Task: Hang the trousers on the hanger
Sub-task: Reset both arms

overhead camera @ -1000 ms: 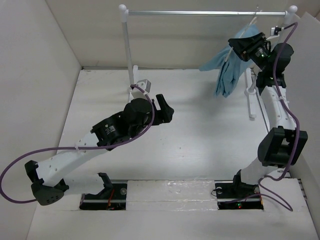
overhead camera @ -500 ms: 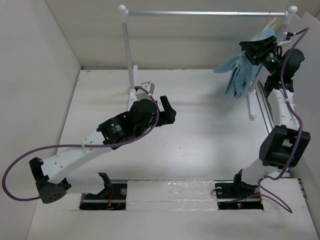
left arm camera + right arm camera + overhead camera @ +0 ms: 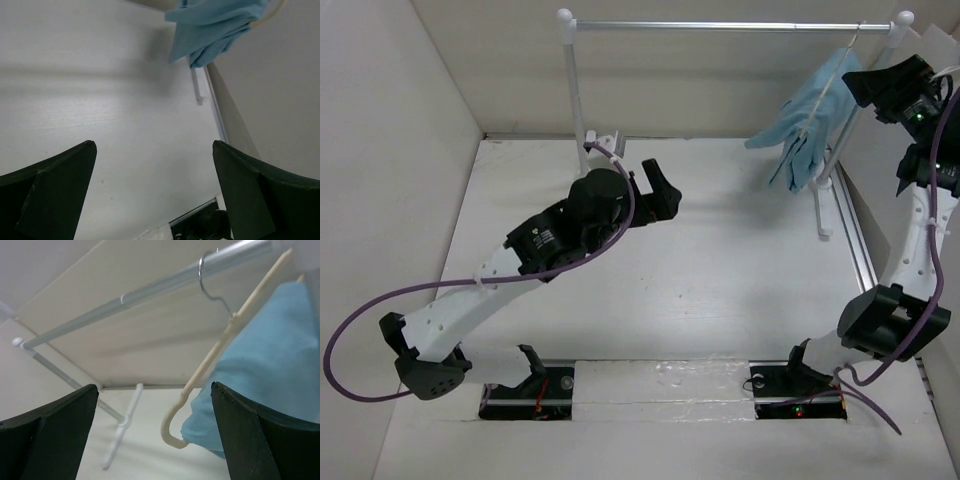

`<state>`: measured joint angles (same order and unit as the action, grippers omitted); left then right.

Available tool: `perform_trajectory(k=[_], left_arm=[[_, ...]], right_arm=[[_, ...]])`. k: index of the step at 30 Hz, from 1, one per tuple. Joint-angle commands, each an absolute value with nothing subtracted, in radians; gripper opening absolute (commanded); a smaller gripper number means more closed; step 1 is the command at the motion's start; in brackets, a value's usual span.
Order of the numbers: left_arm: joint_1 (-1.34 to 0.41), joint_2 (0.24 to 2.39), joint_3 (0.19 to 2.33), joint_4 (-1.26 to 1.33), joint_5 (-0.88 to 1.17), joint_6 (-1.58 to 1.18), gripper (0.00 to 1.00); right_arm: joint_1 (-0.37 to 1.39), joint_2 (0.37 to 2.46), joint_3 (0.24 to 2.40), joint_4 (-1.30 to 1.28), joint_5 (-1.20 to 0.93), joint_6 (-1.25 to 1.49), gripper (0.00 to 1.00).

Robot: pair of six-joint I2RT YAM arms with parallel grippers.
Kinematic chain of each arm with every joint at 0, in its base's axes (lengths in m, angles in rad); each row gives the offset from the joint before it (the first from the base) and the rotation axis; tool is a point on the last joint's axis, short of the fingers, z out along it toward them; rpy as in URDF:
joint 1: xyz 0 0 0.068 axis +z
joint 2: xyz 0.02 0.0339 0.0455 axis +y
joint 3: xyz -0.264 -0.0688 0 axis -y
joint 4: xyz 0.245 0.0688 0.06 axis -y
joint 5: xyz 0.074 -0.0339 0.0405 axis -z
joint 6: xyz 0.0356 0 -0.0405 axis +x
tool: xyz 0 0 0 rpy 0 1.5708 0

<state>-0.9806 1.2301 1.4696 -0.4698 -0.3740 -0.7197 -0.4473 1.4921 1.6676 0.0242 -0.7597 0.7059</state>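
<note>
The light blue trousers [image 3: 807,118] hang draped over the cream-beige hanger [image 3: 837,82], whose metal hook sits on the silver rail [image 3: 720,26] near its right end. My right gripper [image 3: 857,86] is open just right of them, touching nothing. In the right wrist view the hanger [image 3: 216,352] and trousers [image 3: 272,375] lie beyond the open right gripper [image 3: 155,390], with the hook [image 3: 210,277] over the rail [image 3: 140,294]. My left gripper [image 3: 658,195] is open above mid-table. The left wrist view shows the open left gripper [image 3: 154,150] with the trousers [image 3: 215,25] far off.
The rail rests on white posts [image 3: 576,95] with a foot [image 3: 823,205] on the table at the right. A white wall box encloses the table [image 3: 720,280] on three sides. A metal strip [image 3: 853,235] runs along the right edge.
My right gripper opened and drew back to the right, leaving hanger and trousers hanging on the rail. My left gripper opened wider and shifted slightly away from me.
</note>
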Motion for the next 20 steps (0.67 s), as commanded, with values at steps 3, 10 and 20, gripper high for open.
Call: perform_trajectory(k=[3,10,20], left_arm=[[-0.979,1.229,1.603,-0.445,-0.334,-0.678,0.99],[-0.979,1.041,1.427,-0.480,-0.406,-0.738,0.99],[-0.979,0.707,0.904,-0.494,-0.308,-0.979,0.99]], right_arm=[[-0.445,1.326,1.729,-0.071,-0.773,0.508,1.00],[-0.148,0.918,1.274,-0.106,-0.706,0.373,1.00],[0.115,0.434,0.835,-0.589,-0.405,0.193,1.00]])
